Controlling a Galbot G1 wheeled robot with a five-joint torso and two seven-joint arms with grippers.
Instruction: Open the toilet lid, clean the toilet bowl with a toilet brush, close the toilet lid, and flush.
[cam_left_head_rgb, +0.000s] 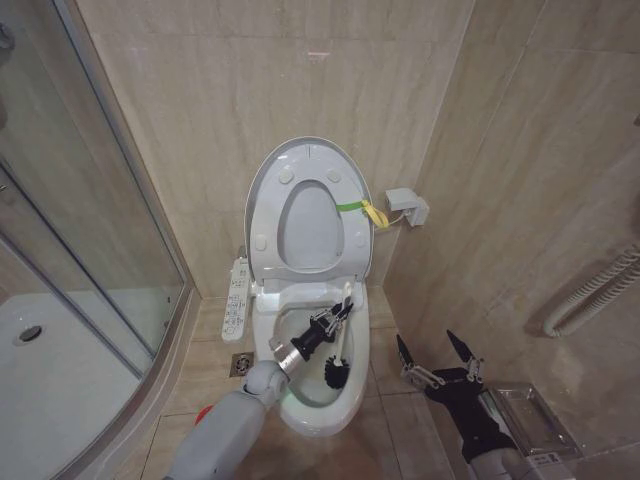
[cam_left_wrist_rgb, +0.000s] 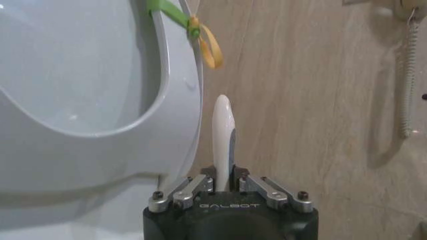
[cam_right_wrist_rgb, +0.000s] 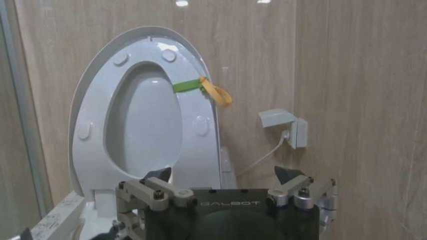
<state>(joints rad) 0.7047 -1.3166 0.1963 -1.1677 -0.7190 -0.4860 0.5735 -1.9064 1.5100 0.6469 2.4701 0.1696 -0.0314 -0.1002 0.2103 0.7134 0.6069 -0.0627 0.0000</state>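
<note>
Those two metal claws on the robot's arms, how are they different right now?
The left gripper is shut on the thin white toilet brush, over the white ceramic toilet bowl; the right gripper is open and holds nothing. The left reaches into the bowl; the right waits beside it, above the tiled floor. Both are black, metal-fingered.

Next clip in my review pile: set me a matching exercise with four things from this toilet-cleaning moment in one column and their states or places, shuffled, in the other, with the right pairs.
Things:
1. toilet lid
2. toilet brush
3. left gripper
4. right gripper

States or places:
A. open, holding nothing, beside the toilet bowl on the robot's right
B. raised, upright against the wall, yellow-green strap on its side
C. shut on a thin white handle, over the bowl
D. black bristle head down inside the bowl

Pairs: 1-B, 2-D, 3-C, 4-A
</note>
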